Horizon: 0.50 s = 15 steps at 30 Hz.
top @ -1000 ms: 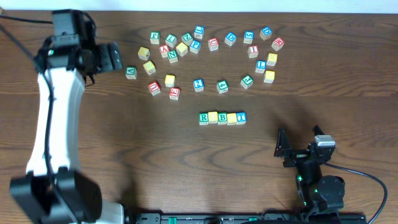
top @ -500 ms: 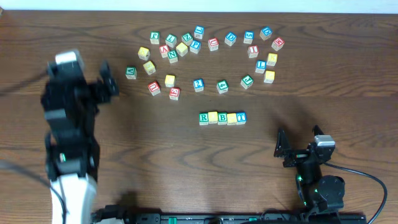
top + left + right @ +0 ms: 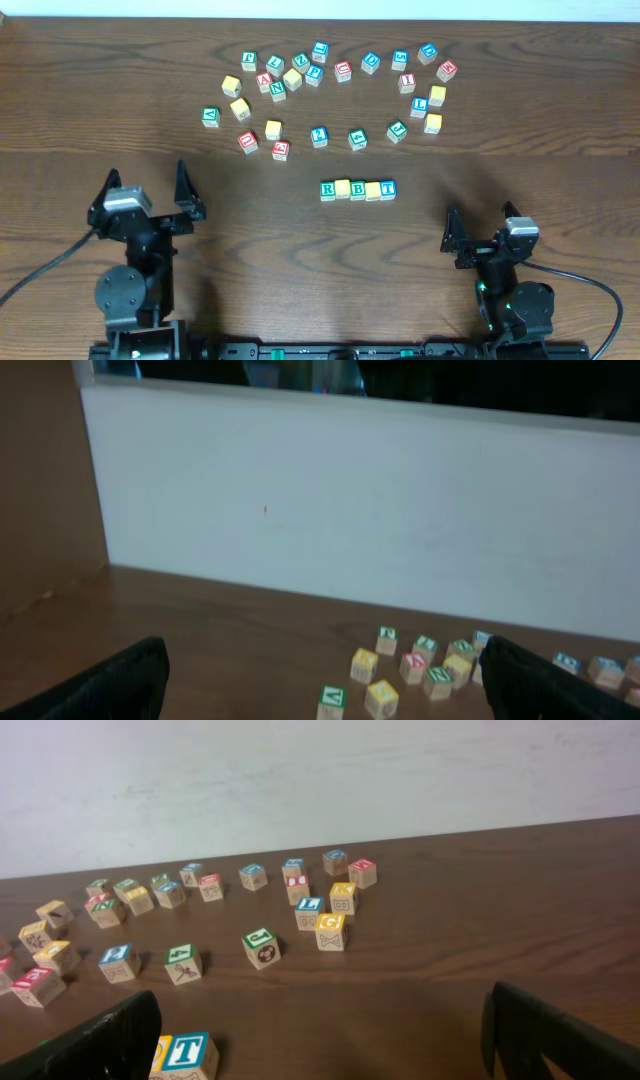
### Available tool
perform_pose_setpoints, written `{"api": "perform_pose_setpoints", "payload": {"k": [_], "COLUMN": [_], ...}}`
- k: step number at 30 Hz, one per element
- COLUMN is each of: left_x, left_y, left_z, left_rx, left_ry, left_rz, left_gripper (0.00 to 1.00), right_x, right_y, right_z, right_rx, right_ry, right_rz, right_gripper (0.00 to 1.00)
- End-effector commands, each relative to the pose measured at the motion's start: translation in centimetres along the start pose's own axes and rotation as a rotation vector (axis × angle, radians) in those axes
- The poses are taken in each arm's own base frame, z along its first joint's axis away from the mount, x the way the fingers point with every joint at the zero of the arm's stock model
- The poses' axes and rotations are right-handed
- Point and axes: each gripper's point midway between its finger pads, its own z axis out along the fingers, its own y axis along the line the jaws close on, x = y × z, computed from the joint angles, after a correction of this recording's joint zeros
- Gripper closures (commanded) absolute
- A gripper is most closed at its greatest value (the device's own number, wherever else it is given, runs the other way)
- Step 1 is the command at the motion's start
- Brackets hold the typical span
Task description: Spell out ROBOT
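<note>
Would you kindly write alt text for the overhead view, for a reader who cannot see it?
A row of five blocks, showing R, yellow, B, yellow, T, lies at the middle of the wooden table, below a loose scatter of letter blocks. The left gripper and right gripper rest open and empty near the front edge.

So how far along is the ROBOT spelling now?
A row of five blocks sits in the middle: R, yellow, B, yellow, T. The yellow letters are too small to read. Nothing is in hand: the left gripper and right gripper sit open and empty, away from it. Little looks left.
</note>
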Motion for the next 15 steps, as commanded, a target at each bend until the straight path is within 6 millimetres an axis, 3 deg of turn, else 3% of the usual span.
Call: {"api": "perform_pose_setpoints", "payload": {"k": [1,11,15], "left_x": [1.2,4.0,6.0], "left_y": [-0.2,-1.1,-1.4], "left_z": [-0.4,-1.7,-2.2], "left_rx": [0.014,0.069,0.089], "left_ry": [-0.041,-0.078,-0.058], "left_rz": [0.011,0.003,0.001], "left_gripper": [0.02,0.02,0.02], "right_x": [0.0,0.0,0.0], "right_y": [-0.3,-0.3,-0.3], "right_z": [0.0,0.0,0.0], "right_rx": [0.01,0.01,0.01], "right_ry": [0.0,0.0,0.0], "right_rz": [0.015,0.015,0.015], "right_gripper": [0.01,0.01,0.01]}}
